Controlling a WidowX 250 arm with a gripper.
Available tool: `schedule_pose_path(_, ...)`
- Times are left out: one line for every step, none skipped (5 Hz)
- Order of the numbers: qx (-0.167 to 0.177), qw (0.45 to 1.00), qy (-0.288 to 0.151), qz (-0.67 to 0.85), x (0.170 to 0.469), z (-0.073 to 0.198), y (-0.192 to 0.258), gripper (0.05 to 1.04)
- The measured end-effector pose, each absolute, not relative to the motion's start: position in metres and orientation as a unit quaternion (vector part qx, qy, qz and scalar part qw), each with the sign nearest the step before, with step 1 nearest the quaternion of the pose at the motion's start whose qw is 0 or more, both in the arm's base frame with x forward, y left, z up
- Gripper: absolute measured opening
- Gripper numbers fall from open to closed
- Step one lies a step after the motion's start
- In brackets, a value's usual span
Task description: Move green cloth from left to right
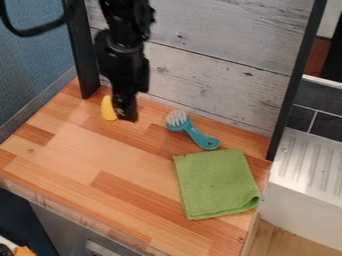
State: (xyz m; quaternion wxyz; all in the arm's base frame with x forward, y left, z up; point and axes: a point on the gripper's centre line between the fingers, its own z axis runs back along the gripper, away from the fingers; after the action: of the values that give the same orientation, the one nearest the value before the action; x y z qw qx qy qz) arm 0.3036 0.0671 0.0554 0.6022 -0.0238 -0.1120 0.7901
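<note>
One green cloth (pixel 217 184): by the tabletop's (pixel 73 157) right edge, likely light, limp; I'd pinch its curled corner.
Gripper (pixel 125 118): near the back edge; open or closed, I can't tell.

Teal brush (pixel 193 133) lies on wooden bench (pixel 80 145), handle angled toward near right | yellow object (pixel 107 109) sits left of brush | grey plank panel (pixel 220 55) stands behind | white ridged drainer (pixel 307 165) is at right
</note>
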Motion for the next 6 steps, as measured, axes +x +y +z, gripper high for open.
schedule_pose_path(-0.028,0.598,-0.102,0.795,0.301,0.048,0.032,1.001)
schedule_pose_path(-0.031,0.6,-0.081,0.795,0.301,0.043,0.006,1.001)
schedule_pose_path(-0.028,0.608,-0.081,0.789,0.312,0.037,-0.029,1.001)
schedule_pose_path(-0.004,0.609,-0.087,0.788,0.311,0.028,-0.054,1.001)
schedule_pose_path(-0.001,0.613,-0.078,0.786,0.308,0.015,-0.067,1.001)
schedule_pose_path(0.016,0.626,-0.07,0.776,0.305,0.002,-0.076,1.001)
